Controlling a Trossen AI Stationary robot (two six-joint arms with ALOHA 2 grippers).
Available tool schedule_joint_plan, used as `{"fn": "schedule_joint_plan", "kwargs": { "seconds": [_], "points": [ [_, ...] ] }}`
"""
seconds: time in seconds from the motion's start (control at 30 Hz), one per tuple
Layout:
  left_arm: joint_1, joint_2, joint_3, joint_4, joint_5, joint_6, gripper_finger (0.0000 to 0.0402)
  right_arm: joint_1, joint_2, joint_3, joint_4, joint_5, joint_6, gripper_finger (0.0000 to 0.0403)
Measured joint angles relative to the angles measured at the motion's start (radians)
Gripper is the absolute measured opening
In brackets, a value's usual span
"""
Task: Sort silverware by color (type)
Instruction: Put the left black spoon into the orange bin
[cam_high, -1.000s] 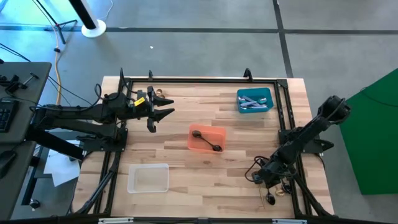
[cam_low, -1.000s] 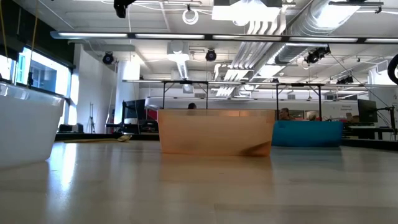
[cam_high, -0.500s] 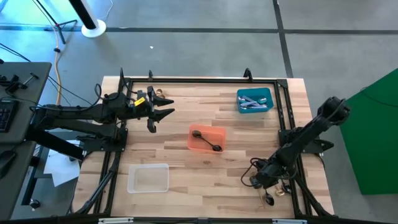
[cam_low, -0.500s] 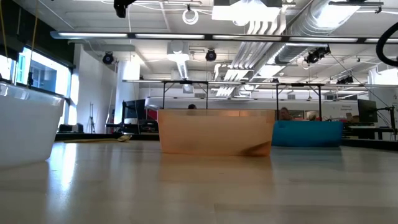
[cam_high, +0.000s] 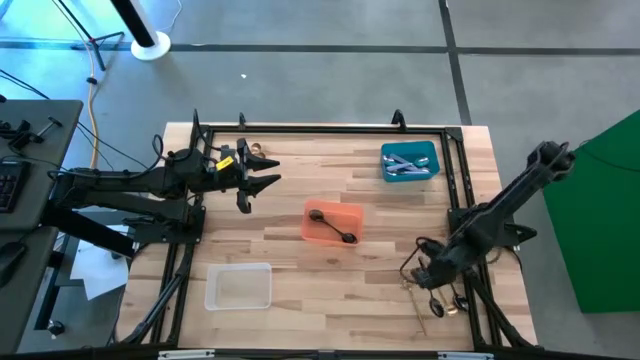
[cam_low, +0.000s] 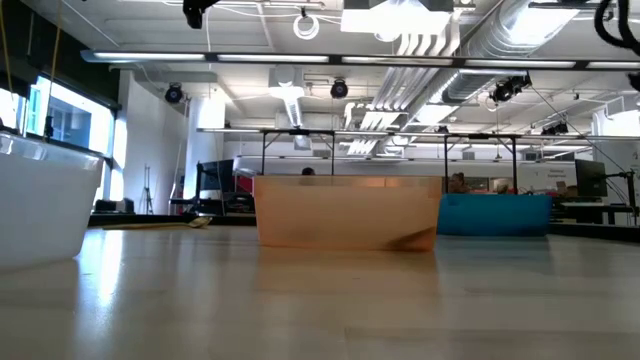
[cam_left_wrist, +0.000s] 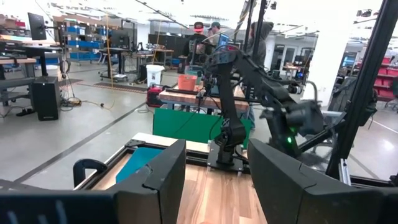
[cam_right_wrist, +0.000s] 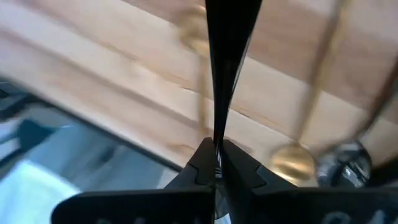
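At the table's near right corner, the right gripper (cam_high: 424, 277) hangs pinched shut on a thin black utensil (cam_right_wrist: 225, 68), its long axis running straight out from the fingertips. The orange bin (cam_high: 334, 222), already holding a black spoon (cam_high: 331, 226), lies up-table and leftward. The left gripper (cam_high: 262, 184) waits half-spread and empty, far across.
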Motion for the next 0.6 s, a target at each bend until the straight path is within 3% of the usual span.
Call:
{"fn": "schedule_joint_plan", "kwargs": {
  "seconds": [0.17, 0.33, 0.6],
  "points": [
    [0.000, 0.000, 0.000, 0.000, 0.000, 0.000, 0.0161, -0.074, -0.123, 0.001, 0.025, 0.169, -0.200, 0.0000],
    [0.000, 0.000, 0.000, 0.001, 0.000, -0.028, 0.0161, -0.258, -0.118, 0.002, 0.152, 0.204, -0.528, 0.0000],
    [0.000, 0.000, 0.000, 0.022, -0.002, -0.074, 0.0161, -0.617, -0.043, 0.006, 0.606, 0.272, -1.180, 0.0000]
  ]
}}
